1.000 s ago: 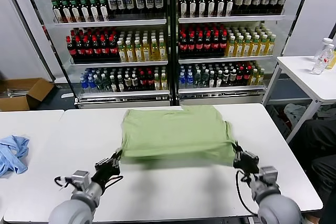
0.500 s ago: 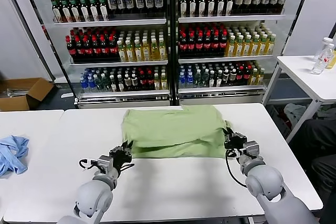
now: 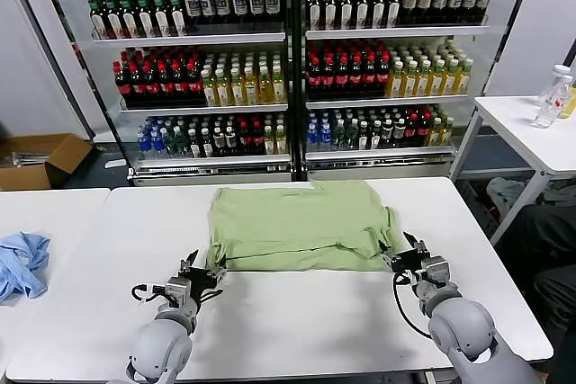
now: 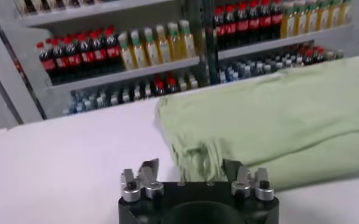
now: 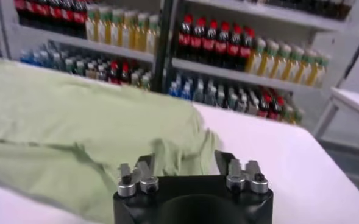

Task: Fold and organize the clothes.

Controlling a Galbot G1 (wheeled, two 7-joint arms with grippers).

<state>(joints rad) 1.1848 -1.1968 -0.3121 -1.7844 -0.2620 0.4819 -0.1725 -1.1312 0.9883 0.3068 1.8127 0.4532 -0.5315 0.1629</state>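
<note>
The light green T-shirt [image 3: 301, 222] lies folded on the white table [image 3: 297, 312], plain side up; its printed graphic is hidden. My left gripper [image 3: 202, 269] is open and empty just before the shirt's near left corner. My right gripper [image 3: 402, 254] is open and empty at the shirt's near right corner. In the left wrist view the open left gripper [image 4: 189, 170] faces a bunched corner of the shirt [image 4: 277, 109]. In the right wrist view the open right gripper [image 5: 184, 163] faces the shirt's [image 5: 63, 115] rumpled edge.
A light blue cloth [image 3: 22, 263] lies on the neighbouring table at far left. Drink shelves [image 3: 288, 60] stand behind the table. A cardboard box [image 3: 36, 159] sits on the floor at back left. A side table [image 3: 531, 128] with bottles [image 3: 551, 96] stands at right.
Both grippers lowered the shirt's near edge onto the table and let go. They now stand open.
</note>
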